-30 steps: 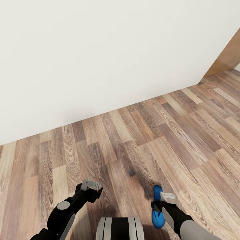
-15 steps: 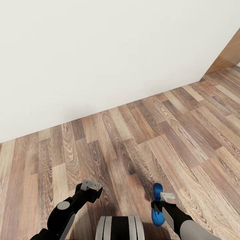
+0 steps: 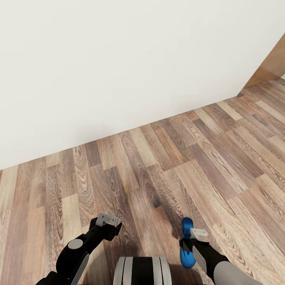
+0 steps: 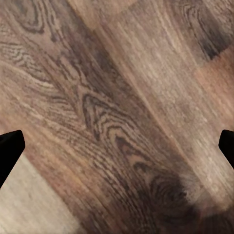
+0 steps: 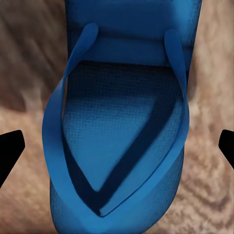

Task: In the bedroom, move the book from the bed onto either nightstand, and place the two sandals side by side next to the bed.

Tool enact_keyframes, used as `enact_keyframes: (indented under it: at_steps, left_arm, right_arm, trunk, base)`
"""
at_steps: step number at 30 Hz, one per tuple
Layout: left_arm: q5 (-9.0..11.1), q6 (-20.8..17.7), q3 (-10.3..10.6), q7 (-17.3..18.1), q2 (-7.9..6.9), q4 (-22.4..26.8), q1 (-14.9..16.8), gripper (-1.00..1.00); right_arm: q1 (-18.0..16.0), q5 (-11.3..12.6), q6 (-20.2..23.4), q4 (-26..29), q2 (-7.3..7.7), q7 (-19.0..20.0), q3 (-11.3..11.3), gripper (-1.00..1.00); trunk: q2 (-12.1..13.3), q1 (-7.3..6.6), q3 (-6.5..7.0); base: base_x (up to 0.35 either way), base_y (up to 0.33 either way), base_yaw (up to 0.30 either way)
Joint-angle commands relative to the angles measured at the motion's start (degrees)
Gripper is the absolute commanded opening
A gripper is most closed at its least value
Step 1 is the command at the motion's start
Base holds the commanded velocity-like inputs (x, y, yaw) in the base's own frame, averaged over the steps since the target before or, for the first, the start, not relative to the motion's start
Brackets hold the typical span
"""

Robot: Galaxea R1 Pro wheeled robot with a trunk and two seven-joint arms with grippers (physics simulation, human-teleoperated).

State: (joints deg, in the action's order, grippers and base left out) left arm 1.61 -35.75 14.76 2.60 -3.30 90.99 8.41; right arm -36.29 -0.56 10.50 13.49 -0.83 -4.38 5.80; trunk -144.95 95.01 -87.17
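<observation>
One bright blue sandal (image 3: 186,227) is at the bottom right of the head view, under my right gripper (image 3: 193,242). In the right wrist view the sandal (image 5: 117,122) shows its straps and sole. It sits between the right gripper's (image 5: 117,146) fingertips (image 5: 9,151), which stand wide apart and do not touch it. My left gripper (image 3: 107,229) hangs open over bare floor planks (image 4: 117,112), with nothing between its fingers. The book, the bed and the nightstand are out of view.
A plain white wall (image 3: 118,67) runs across ahead, meeting the wood-plank floor (image 3: 190,158). A brown wooden panel (image 3: 269,67) stands at the far right where the wall ends. My base (image 3: 142,271) shows at the bottom edge.
The whole view shifted slightly a second ago, so the camera moved. Both arms and the sandal hold the same places since then.
</observation>
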Motion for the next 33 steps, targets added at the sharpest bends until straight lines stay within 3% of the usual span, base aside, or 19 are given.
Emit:
enact_keyframes:
  at_steps: [1,30,33]
  left_arm:
    - [0.2,-0.3,0.0,0.0,-0.04,0.1,0.0,1.00]
    - [0.2,-0.3,0.1,0.0,-0.04,0.1,0.0,1.00]
    - [0.2,-0.3,0.1,0.0,-0.04,0.1,0.0,1.00]
  right_arm:
    - [0.0,-0.1,0.3,0.1,-0.05,-0.1,0.4,1.00]
    - [-0.2,-0.2,0.4,0.2,-0.05,-0.2,0.2,1.00]
    - [-0.2,-0.2,0.4,0.2,-0.05,-0.2,0.2,1.00]
  trunk:
    - [0.0,-0.01,-0.03]
    - [0.0,-0.01,-0.03]
    - [-0.1,0.07,-0.70]
  base:
    - [0.000,0.000,0.000]
    - [0.000,0.000,0.000]
    - [0.000,0.000,0.000]
